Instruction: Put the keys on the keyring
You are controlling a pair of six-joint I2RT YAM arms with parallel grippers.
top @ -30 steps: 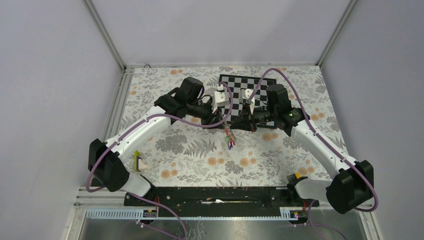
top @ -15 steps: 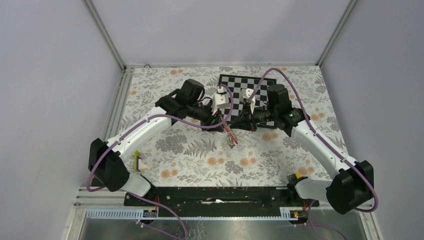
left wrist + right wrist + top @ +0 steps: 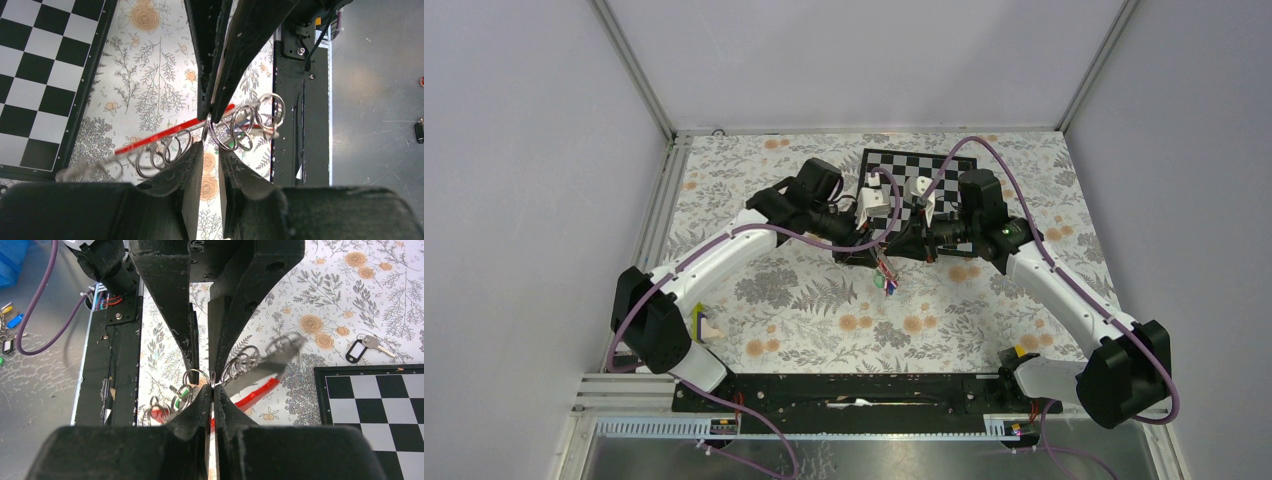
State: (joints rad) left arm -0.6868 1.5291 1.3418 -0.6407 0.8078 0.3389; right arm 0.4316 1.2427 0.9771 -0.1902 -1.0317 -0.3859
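The two grippers meet tip to tip above the table's middle. My right gripper (image 3: 212, 386) is shut on a thin wire keyring (image 3: 199, 374). A bunch of small rings and keys (image 3: 883, 275) hangs from the keyring, with a green tag (image 3: 186, 391) and a red tag (image 3: 159, 415). A long red strip (image 3: 165, 134) runs through the rings. My left gripper (image 3: 210, 147) is open, and its tips flank the keyring right where the right fingers pinch it. In the top view the left gripper (image 3: 871, 250) and the right gripper (image 3: 902, 246) nearly touch. A blue tag shows clearly on the metal beside the table.
A black-and-white chessboard (image 3: 984, 172) lies at the back right, partly under the arms. A loose key with a black tag (image 3: 362, 347) lies on the floral cloth beside the board. A yellow-and-white block (image 3: 703, 325) sits by the left arm's base.
My left arm has moved slightly, with its gripper still beside the right gripper. The hanging bunch has shifted slightly, and a green tag now shows at its bottom.
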